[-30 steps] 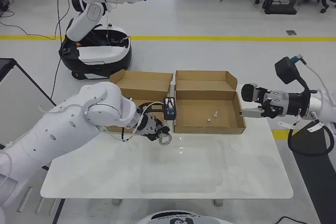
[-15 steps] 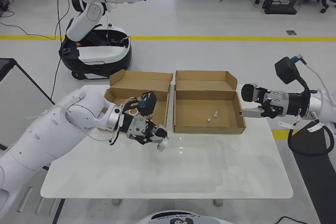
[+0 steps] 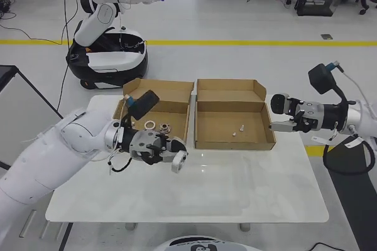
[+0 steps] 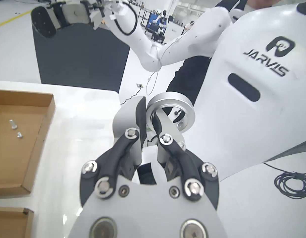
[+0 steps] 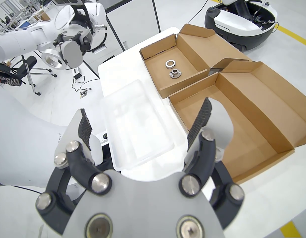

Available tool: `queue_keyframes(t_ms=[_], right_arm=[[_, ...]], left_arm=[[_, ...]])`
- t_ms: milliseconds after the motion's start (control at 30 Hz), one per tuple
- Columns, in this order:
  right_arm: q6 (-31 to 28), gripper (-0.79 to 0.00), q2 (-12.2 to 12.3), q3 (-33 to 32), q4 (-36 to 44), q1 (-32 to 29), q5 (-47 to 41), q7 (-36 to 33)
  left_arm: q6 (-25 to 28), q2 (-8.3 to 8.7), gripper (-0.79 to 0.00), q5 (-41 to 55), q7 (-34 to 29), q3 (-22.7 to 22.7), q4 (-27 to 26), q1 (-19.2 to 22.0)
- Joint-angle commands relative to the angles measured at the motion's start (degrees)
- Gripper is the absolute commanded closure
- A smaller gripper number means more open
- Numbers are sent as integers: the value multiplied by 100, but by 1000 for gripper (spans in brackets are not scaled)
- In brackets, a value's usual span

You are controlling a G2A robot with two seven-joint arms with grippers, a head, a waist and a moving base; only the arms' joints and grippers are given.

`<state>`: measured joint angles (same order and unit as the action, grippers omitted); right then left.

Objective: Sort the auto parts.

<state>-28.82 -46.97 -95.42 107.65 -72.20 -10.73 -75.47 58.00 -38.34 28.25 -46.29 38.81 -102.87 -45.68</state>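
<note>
Left arm's bent in over the table's left side, wrist rolled sideways, and the left gripper (image 3: 174, 159) has its jaws clamped on a metal ring (image 4: 167, 99), held in the air just near of the left box (image 3: 152, 94). Right arm reaches in level; right gripper (image 3: 278, 114) spread wide at the right box's (image 3: 259, 135) right edge.

Satin metal ring (image 4: 172, 98), matt cardboard box (image 5: 244, 105), glossy smooth table (image 3: 239, 182), ribbed rubbery right pincer pads (image 5: 199, 122)
</note>
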Motion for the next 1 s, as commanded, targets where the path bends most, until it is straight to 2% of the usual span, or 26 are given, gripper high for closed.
queue_keyframes(t_ms=[0, 233, 367, 967], right_arm=[[0, -785, 0, 0, 0, 0, 0, 0], [0, -785, 0, 0, 0, 0, 0, 0], [0, -785, 0, 0, 0, 0, 0, 0], [0, -785, 0, 0, 0, 0, 0, 0]], left_arm=[[0, 42, 0, 241, 0, 185, -103, -168], [0, 115, 0, 973, -1, 838, -567, -832], [0, 100, 0, 1158, -2, 1116, -1099, -1134], [0, 100, 0, 1158, -2, 1116, -1099, -1134]])
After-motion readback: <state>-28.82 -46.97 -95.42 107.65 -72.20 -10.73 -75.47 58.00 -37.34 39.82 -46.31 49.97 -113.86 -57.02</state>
